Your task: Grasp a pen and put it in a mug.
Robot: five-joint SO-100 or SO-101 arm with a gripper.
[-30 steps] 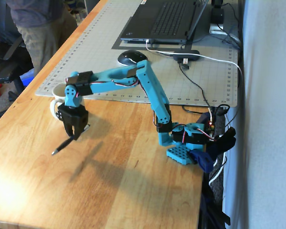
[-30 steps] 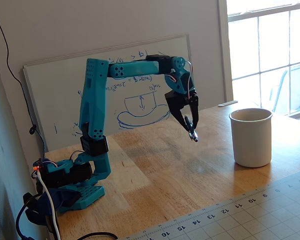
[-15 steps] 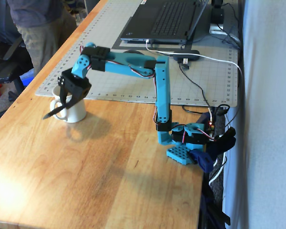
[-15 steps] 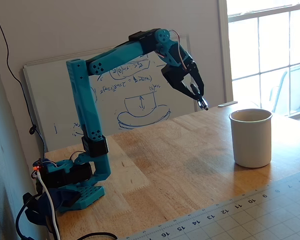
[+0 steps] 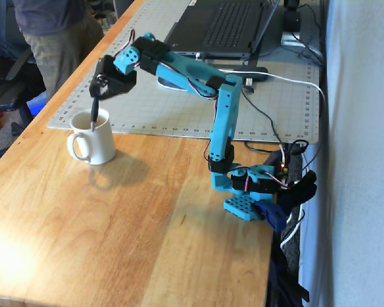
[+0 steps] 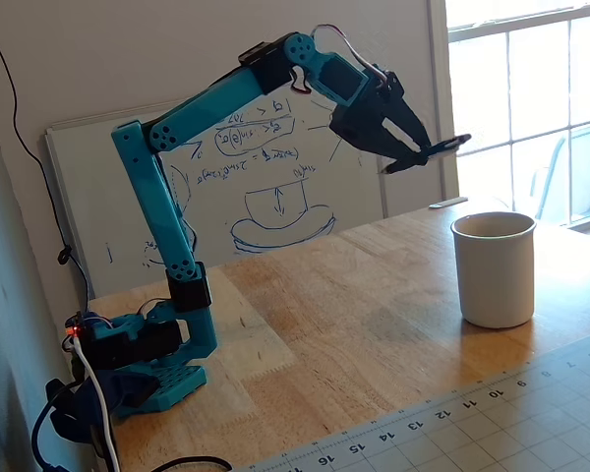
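One arm [image 5: 219,121] stands at the desk's [image 5: 115,224] right edge in a fixed view, reaching across toward the left edge. Its jaws [image 6: 428,152] are clenched on the pen [image 6: 425,155], held in the air above the desk. In a fixed view the pen [image 5: 94,107] hangs over the mug's [image 5: 93,139] opening; in a fixed view it lies nearly level, short of the mug [image 6: 494,268]. The mug stands upright near the cutting mat [image 5: 179,102].
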